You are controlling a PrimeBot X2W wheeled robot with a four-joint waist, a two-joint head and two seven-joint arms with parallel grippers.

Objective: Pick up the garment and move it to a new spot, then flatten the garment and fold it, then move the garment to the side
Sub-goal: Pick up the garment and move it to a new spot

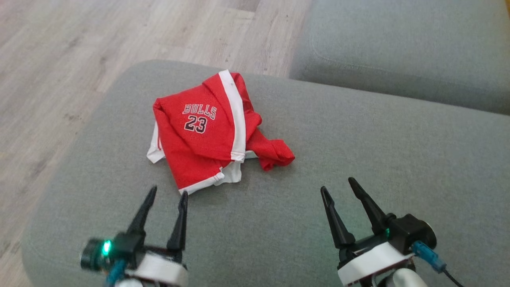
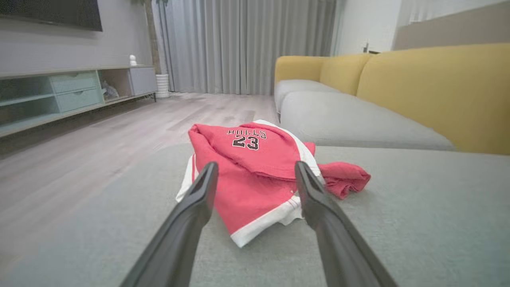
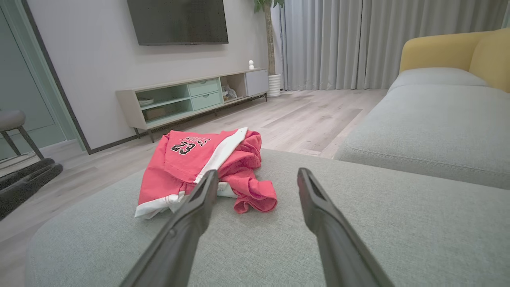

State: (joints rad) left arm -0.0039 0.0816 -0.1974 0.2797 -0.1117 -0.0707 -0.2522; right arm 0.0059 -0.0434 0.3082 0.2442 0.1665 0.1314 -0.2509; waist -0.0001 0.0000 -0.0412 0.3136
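Crumpled red mesh basketball jersey with white trim and "BULLS 23" print (image 1: pixel 207 131) sits on the wide grey fabric sofa cushion (image 1: pixel 358 159), toward its far-left part, near the edge over the pale wood floor (image 1: pixel 59 59). It's not flat: the body is folded over itself, the white-trimmed hem points at the robot, and one red part is bunched into a lump on the robot's right side of the pile.

Left tool (image 1: pixel 168 191): fingers fully spread, holding nothing. Tips are just short of the near white hem, no contact visible. In its wrist view the jersey sits square between the two fingers, so it looks lined up for a straight-in grab of that hem.

Right tool (image 1: pixel 337 184): also wide open, empty. It hovers over bare cushion, apart from the jersey, with the bunched lump the closest bit. In its wrist view the pile lies left of the fingers, so it isn't aimed.

Judgement: pick-up not begun, nothing lifted. Both tools are low and pre-opened, likely so either can close on fabric directly. The bare cushion to the robot's right is the obvious new spot for flattening. Risk: pinching the hem catches only the top layer, so the pile drags rather than lifts. Mesh may also snag on the thin tips.
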